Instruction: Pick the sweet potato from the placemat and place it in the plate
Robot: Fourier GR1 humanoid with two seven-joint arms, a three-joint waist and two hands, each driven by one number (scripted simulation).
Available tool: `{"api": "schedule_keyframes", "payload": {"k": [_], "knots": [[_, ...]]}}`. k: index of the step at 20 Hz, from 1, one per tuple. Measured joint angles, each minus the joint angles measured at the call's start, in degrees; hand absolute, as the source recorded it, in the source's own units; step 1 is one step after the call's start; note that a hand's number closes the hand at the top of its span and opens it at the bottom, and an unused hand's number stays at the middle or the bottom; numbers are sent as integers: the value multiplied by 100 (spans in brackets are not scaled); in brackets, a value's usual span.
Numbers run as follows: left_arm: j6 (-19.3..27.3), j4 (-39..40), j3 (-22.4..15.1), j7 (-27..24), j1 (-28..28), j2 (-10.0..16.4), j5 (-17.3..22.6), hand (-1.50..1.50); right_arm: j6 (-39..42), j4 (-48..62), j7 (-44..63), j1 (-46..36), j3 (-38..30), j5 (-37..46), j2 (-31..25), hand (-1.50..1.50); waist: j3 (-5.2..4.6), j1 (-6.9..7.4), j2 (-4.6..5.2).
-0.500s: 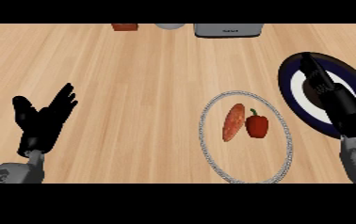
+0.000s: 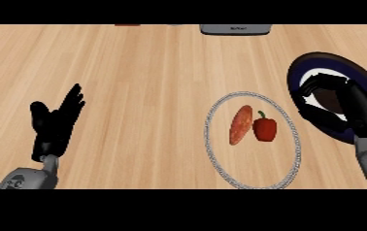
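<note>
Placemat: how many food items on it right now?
2. The sweet potato lies left of centre on the placemat; the red pepper sits just to its right. Nothing covers the mat.

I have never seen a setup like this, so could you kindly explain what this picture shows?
This is seen from a humanoid robot's head, looking steeply down at a wooden counter. The black shapes are its hands: the left hand rests open at the left, the right hand is over a dark plate at the right. Between them lies a round placemat bearing a sweet potato and a red pepper, side by side. A grey appliance sits at the far edge. Nothing on the mat is held.
</note>
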Motion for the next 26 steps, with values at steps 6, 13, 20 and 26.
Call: {"api": "schedule_keyframes", "payload": {"k": [6,13,20,26], "knots": [[242,-38,-190,-156,187,-291,-183,0,-1361,185,-664,695,-38,-91,1497,-150,89,-42,54],[378,-84,-322,-133,189,-462,-425,0,-705,905,-2355,1161,251,-186,1720,-150,80,34,68],[362,-104,-301,-109,226,-496,-502,0,-900,761,-1248,853,689,1165,1001,-150,63,60,57],[378,-108,-307,-91,235,-582,-596,0,-116,268,365,413,1118,1764,524,-150,59,58,51]]}}
